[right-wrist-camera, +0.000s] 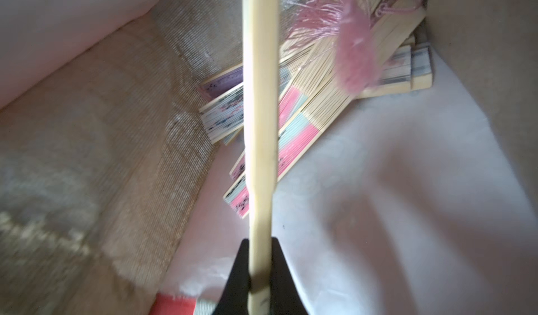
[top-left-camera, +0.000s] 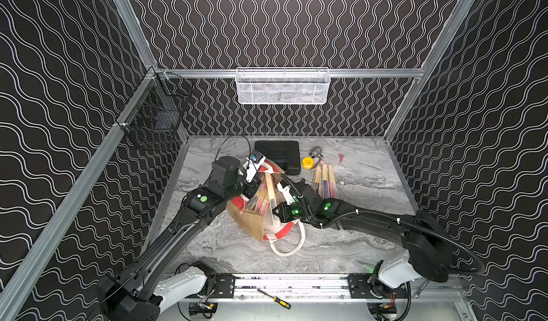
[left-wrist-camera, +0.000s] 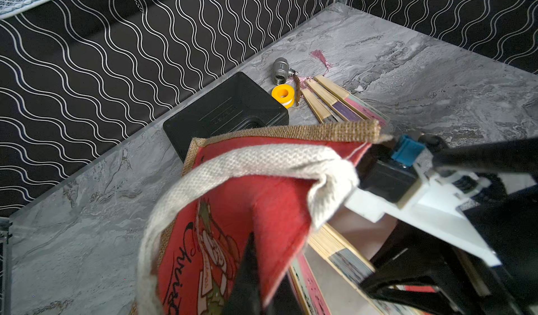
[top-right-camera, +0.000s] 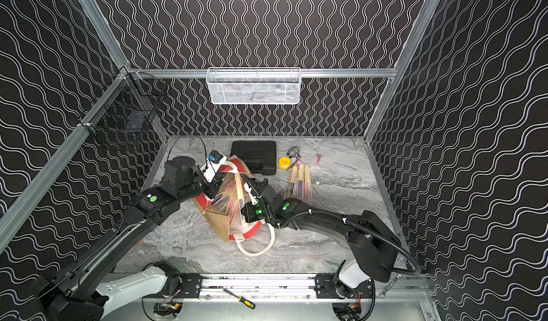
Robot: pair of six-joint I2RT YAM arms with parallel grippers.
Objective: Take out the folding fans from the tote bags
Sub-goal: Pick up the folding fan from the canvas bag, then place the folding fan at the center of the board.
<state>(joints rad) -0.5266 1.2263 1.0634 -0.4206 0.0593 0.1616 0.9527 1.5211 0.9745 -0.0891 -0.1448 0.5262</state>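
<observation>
The tan jute tote bag [top-left-camera: 249, 224] [top-right-camera: 221, 224] lies mid-table, its mouth held apart. My left gripper [left-wrist-camera: 259, 267] [top-left-camera: 252, 187] is shut on the bag's red printed side panel [left-wrist-camera: 227, 211] near the rim. My right gripper [right-wrist-camera: 260, 258] [top-left-camera: 275, 212] reaches into the bag and is shut on one folding fan [right-wrist-camera: 259, 124], a pale bamboo stick with a pink tassel at its far end. Several more fans [right-wrist-camera: 291, 118] are piled against the white lining [right-wrist-camera: 407, 182]. Three fans [top-left-camera: 324, 183] [top-right-camera: 299, 183] [left-wrist-camera: 340, 107] lie side by side on the table right of the bag.
Behind the bag are a flat black case [top-left-camera: 278, 156], a yellow tape roll [top-left-camera: 307, 162], a metal valve [top-left-camera: 316, 152] and a loose tassel [top-left-camera: 341, 158]. A white mesh basket [top-left-camera: 281, 86] and a black wire basket [top-left-camera: 154, 112] hang on the walls. A screwdriver [top-left-camera: 274, 298] lies on the front rail.
</observation>
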